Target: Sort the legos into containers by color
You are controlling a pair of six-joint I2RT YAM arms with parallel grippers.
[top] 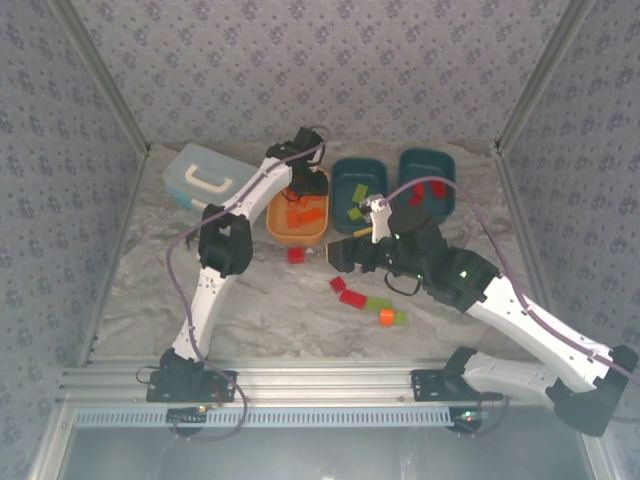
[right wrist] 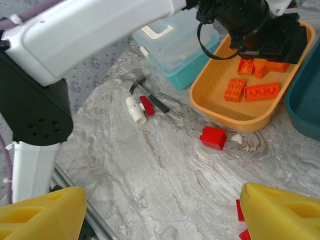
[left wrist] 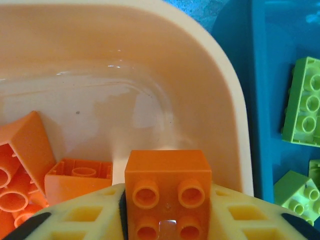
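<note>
In the left wrist view my left gripper (left wrist: 167,220) is down inside the orange container (left wrist: 200,90), letting go of a square orange lego (left wrist: 167,187) studs-up between its yellow fingers. Other orange legos (left wrist: 22,160) lie beside it. Lime green legos (left wrist: 302,102) lie in the neighbouring teal container (left wrist: 265,100). From above, the left gripper (top: 308,185) hangs over the orange container (top: 275,225). My right gripper (top: 340,255) hovers open over the table, nothing between its fingers (right wrist: 280,210). A red lego (right wrist: 213,137) lies just before the orange container (right wrist: 220,107).
A second teal container (top: 427,160) at the back right holds red legos. Loose red (top: 352,297), green (top: 378,302) and orange (top: 386,318) legos lie mid-table. A light blue lidded case (top: 205,180) stands back left; a small tool (right wrist: 150,97) and white cylinder (right wrist: 136,109) lie near it.
</note>
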